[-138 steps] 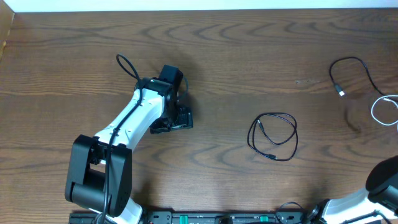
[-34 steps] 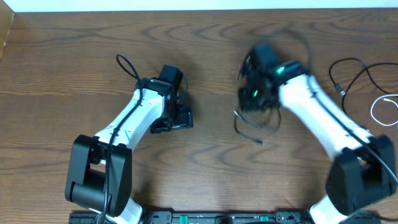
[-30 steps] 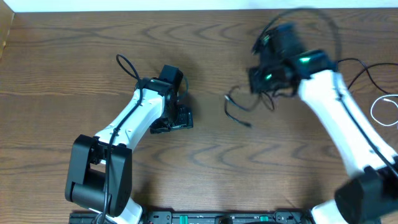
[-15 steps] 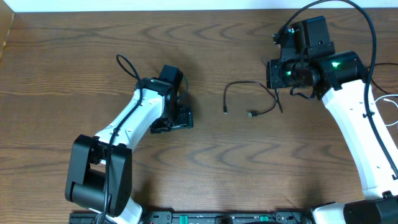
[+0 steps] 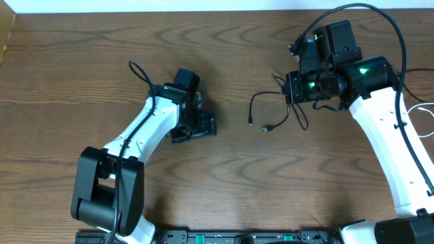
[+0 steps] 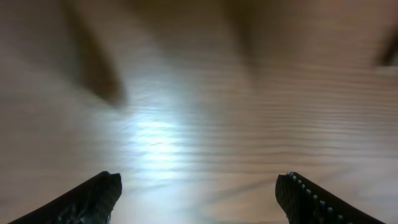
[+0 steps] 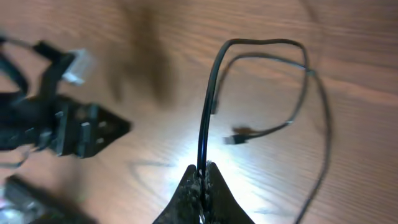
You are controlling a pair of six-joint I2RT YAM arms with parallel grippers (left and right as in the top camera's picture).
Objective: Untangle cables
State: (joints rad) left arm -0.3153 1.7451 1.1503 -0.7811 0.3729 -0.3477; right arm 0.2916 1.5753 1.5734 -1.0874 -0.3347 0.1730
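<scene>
Black cable is pinched tight in the right gripper, arm stretched forward, wrist bent inward — left gripper spread wide, arm slanting diagonally over the table.

**Setting: robot lab bench**

Looked like a robotics test bench, not a home or shop. Two white-and-black arms, left arm and right arm, stood on a dark wood-grain table. A black mounting rail with green connectors ran along the table edge at their base end. A green status light glowed on the right arm near its wrist. A thin black cable hung from that arm's tip. Ahead of both arms ran a pale strip; wall or floor, couldn't tell.
</scene>
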